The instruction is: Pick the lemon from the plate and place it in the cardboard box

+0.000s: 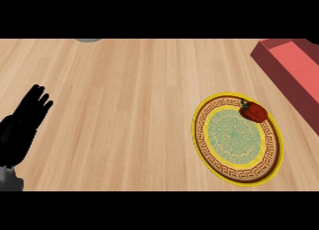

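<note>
Nothing picked yet: a red pepper, not a lemon, sits on the plate; left hand rests spread at the table's left edge, box waiting.

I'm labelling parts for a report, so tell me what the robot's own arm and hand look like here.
Only the left hand shows, at the view's left edge: matte black all over, with long slim fingers and a blocky palm. Below it sits a short stretch of grey forearm. No cables or markings are visible. The right hand is out of view.
</note>
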Robot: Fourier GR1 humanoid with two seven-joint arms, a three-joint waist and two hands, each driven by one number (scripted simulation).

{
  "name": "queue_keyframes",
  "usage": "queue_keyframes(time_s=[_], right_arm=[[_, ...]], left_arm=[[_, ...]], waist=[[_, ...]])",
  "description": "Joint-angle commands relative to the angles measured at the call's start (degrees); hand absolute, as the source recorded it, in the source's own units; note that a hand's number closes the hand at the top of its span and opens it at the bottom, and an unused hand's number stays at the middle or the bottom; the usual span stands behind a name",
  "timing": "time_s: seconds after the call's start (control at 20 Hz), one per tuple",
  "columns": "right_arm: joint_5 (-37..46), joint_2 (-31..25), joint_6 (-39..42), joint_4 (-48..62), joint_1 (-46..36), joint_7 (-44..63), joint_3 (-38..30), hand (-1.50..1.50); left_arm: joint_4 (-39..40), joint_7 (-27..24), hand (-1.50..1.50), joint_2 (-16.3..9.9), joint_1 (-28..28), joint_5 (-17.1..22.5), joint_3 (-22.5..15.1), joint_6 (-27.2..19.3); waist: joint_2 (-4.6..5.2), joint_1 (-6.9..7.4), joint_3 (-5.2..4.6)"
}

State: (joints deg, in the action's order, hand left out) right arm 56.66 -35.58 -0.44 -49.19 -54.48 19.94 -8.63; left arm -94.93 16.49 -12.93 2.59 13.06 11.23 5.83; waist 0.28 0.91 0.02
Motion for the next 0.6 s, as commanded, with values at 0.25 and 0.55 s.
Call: queue_keyframes(time_s=[0.25, 0.55], right_arm=[[-1.15, 1.22, -4.61, 15.70, -2.85, -6.60, -3.40, 1.50], [-3.72, 1.19, -5.14, 24.42, 2.13, -5.88, -7.41, -1.50]], left_arm=[[0.90, -2.11, 0.00, 0.88, -0.39, -1.87, -0.50, 0.11], [1.47, -2.32, 0.00, -0.30, 0.22, -0.22, 0.88, 1.69]], waist=[[0.17, 0.55, 0.00], [0.32, 0.65, 0.03]])
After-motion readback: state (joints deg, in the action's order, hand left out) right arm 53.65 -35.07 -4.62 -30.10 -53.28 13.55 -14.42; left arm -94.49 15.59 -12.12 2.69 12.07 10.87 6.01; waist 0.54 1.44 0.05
